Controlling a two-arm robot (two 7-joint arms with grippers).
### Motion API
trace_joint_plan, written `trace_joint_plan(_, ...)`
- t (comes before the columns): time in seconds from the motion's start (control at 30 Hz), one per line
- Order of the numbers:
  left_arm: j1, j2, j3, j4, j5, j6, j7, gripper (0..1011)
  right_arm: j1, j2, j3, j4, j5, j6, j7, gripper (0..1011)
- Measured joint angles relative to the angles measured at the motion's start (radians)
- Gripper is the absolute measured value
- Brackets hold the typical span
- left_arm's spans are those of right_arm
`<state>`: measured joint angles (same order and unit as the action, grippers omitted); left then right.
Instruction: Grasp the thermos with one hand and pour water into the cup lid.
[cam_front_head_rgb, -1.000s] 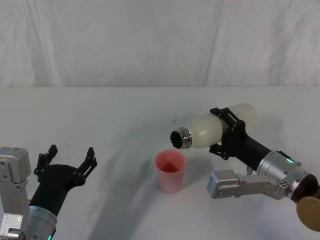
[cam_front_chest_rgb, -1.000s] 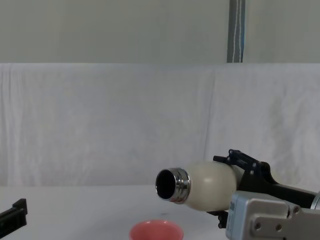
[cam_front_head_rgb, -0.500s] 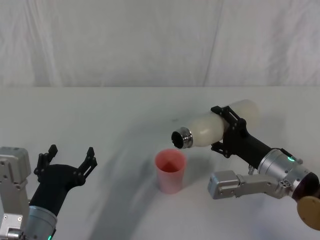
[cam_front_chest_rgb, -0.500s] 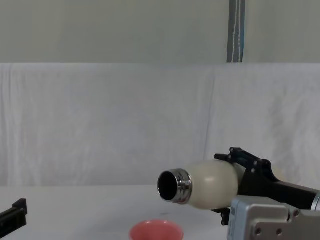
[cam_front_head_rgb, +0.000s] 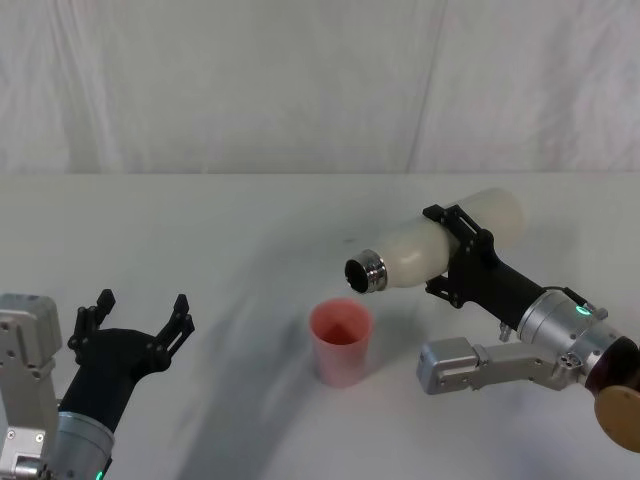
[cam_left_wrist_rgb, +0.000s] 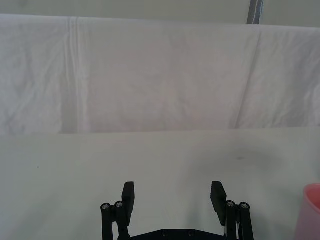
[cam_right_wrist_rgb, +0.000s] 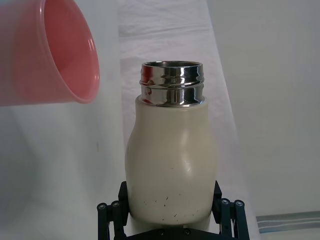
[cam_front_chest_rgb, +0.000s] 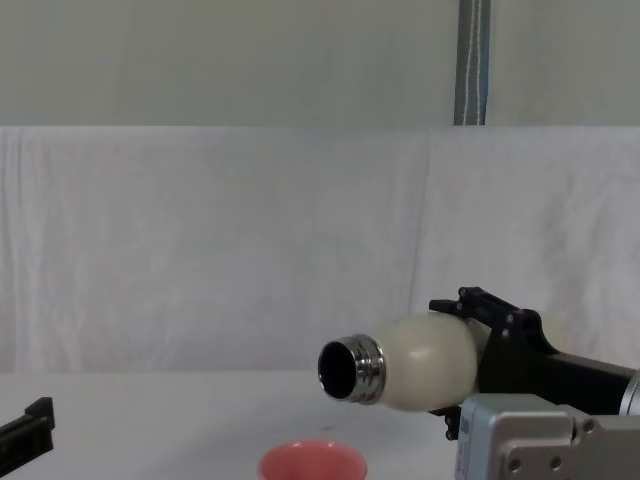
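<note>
Since a second ago I have lifted the thermos (cam_front_head_rgb: 437, 248) a little and drawn it slightly back toward my right, so its steel mouth now sits higher above the cup lid (cam_front_head_rgb: 341, 342) than before; the cup itself has not shifted. My right gripper (cam_front_head_rgb: 462, 252) is clamped around the cream body of the thermos, a black finger on each side of it, as my right wrist view shows at the bottle's lower part (cam_right_wrist_rgb: 171, 165). I hold the bottle lying nearly level in the air, its open threaded neck pointing to my left and tipped slightly down. The neck's opening hangs above and just to the right of the cup's rim, apart from it, not touching. The pink cup stands upright on the white table (cam_front_head_rgb: 220, 240), near the middle of my reach. From the chest view the thermos (cam_front_chest_rgb: 420, 360) floats clear above the cup's rim (cam_front_chest_rgb: 311, 462). My left gripper (cam_front_head_rgb: 139, 318) rests low at my left side, well apart from the cup, its fingers spread wide with nothing between them.
</note>
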<state>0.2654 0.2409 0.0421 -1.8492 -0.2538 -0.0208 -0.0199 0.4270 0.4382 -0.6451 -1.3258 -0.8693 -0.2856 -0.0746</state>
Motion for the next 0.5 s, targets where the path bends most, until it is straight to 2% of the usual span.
trace_joint_plan(0.5, 0.0, 0.0, 0.0, 0.0, 0.0, 0.0, 0.0, 1001, 0.019, 0.012, -0.022, 0.011, -0.034, -0.005, -0.031, 950)
